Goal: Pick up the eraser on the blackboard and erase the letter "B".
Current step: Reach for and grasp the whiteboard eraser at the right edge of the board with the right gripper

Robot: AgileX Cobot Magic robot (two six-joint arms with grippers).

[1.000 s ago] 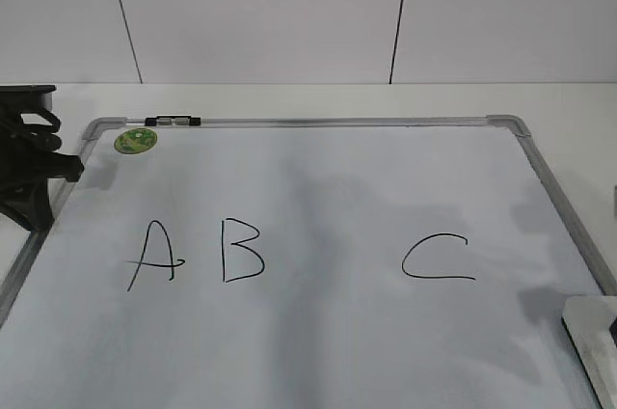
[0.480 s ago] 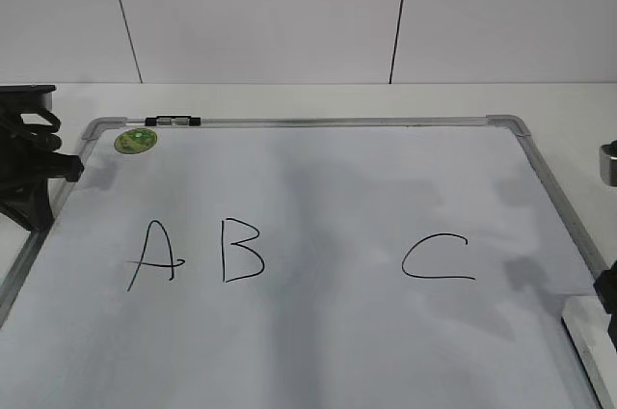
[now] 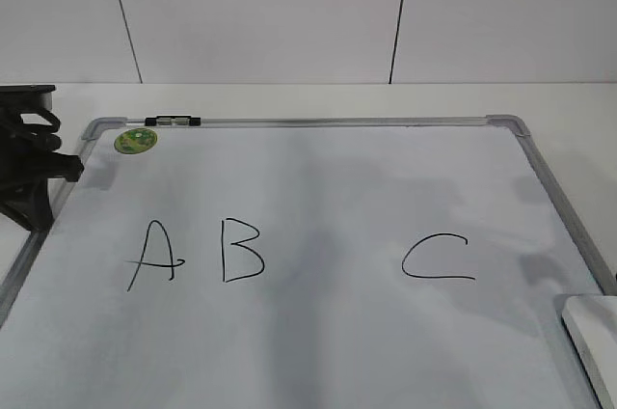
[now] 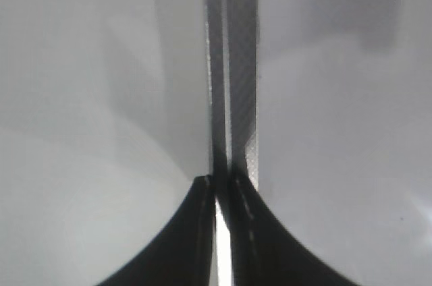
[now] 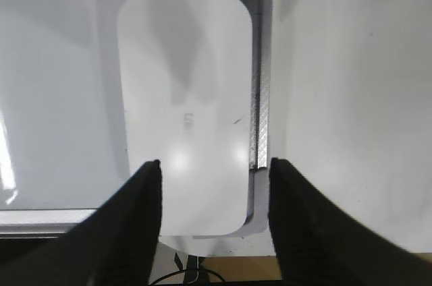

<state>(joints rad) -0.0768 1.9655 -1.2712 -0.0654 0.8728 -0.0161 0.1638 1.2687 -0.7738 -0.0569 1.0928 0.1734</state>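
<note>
Right gripper, jaws spread wide and empty, hangs above the eraser in the blackboard's near right corner; glimpsed at the exterior view's right edge half a second ago, it is now gone, suggesting the approach continues. Left gripper rests closed over the frame; the letter "B" stands untouched

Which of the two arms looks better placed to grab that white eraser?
The right. Its gripper hangs above the eraser with jaws spread, at the blackboard right corner. The left gripper, jaws together, sits over the far left frame.
</note>
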